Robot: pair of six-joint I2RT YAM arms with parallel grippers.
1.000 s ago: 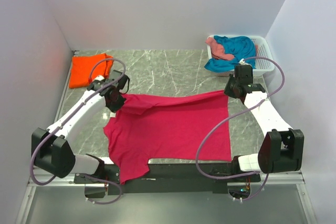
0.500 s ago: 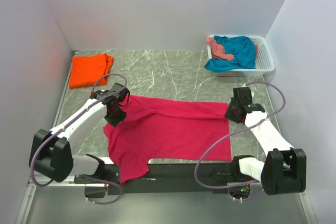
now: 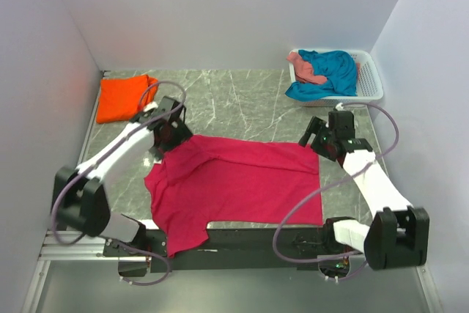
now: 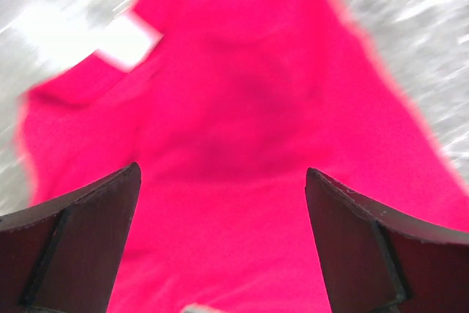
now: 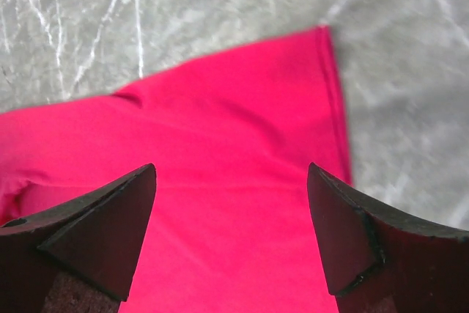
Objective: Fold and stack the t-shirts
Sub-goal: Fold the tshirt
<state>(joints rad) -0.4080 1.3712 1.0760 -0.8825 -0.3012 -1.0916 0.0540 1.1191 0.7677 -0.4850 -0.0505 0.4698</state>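
Magenta t-shirt [image 3: 234, 181] lies flat on the table [image 3: 242, 100], long axis left to right: collar end beneath the left gripper [image 4: 221, 174], hem corner beneath the right gripper [image 5: 231, 170], both spread wide and empty over its far edge.

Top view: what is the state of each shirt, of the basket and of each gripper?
Magenta shirt: spread on the table, not held.
Orange shirt: folded, far left corner.
Teal shirt: crumpled in the basket, hanging over its rim.
Salmon shirt: crumpled in the basket.
Basket: upright, holds two shirts.
Left gripper: open over the magenta shirt.
Right gripper: open over the magenta shirt.
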